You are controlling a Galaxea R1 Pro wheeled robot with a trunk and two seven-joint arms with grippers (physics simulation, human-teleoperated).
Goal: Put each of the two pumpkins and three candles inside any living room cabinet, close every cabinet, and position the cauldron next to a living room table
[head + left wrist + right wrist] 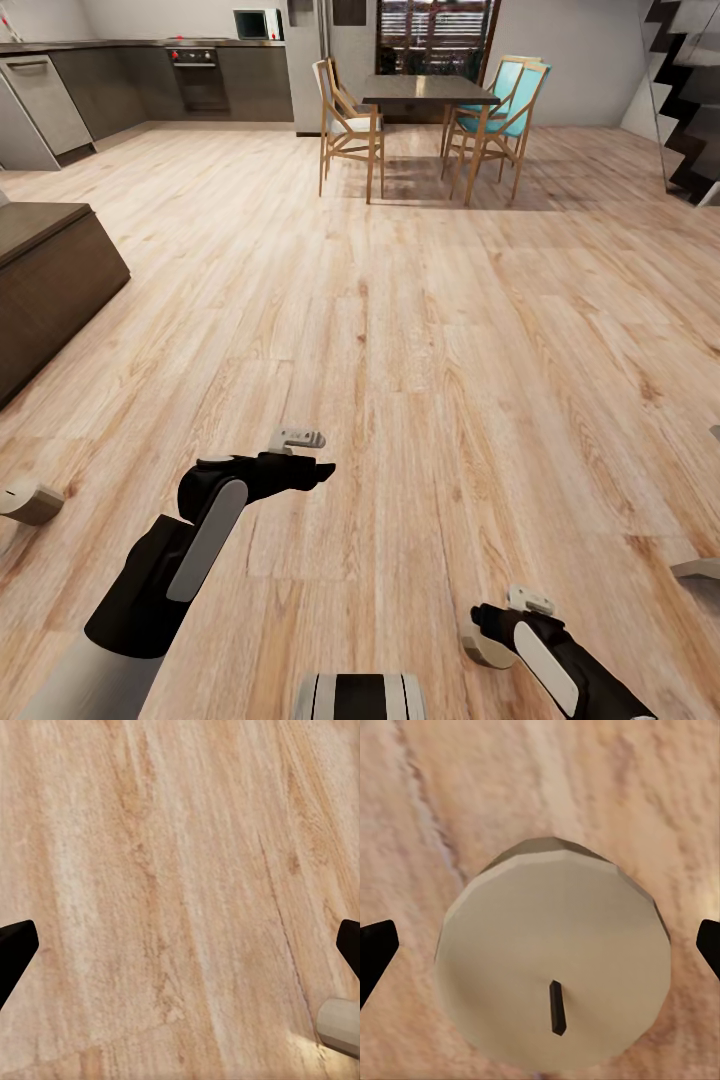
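On the plank floor (420, 330) | candle (553, 960) below our right pincer (540, 945), tips apart | left pincer (180, 945) apart, empty | judged light, rigid, waxy-slick; grip its round sides.

Support surface: light wood plank floor (430, 330). On it: beige candle (32, 500) at far left; dining table (428, 93) w/ chairs (345, 120) at rear.

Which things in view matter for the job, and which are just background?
Job:
candle under the open right gripper
second candle on the floor at left
dark brown cabinet

Background:
dining table
chairs
grey kitchen units
staircase
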